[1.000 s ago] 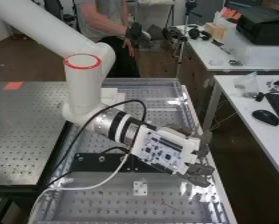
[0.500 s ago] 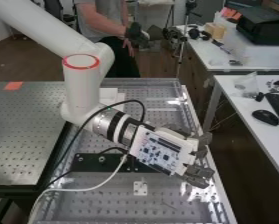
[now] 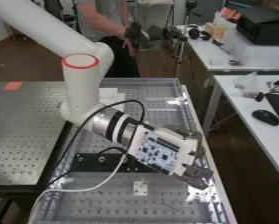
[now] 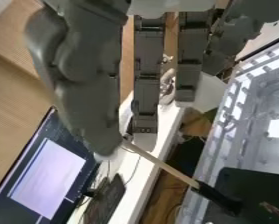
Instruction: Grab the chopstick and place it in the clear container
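Note:
Over the right side of the bench in the high view is the hand (image 3: 195,176), at the arm's lower end. In the wrist view the hand (image 4: 146,82) has its thumb and a finger closed on one end of the chopstick (image 4: 164,166). The light wooden shaft slants away from the thumb's tip to a dark far end. A large clear-walled tray (image 3: 141,79), which may be the clear container, lies on the bench below the arm. Its pale, shiny edge (image 4: 224,117) passes beside the chopstick in the wrist view.
A black mounting plate (image 3: 90,161) and a small white bracket (image 3: 140,188) sit under the arm. Cables loop near the wrist. Right of the bench is a white desk (image 3: 239,107) with a mouse (image 3: 265,117); a dark perforated table (image 3: 26,135) adjoins on the left.
In the high view the hand's fingers have drawn slightly inward and the lowest fingertip sits a little lower. The arm has hardly moved.

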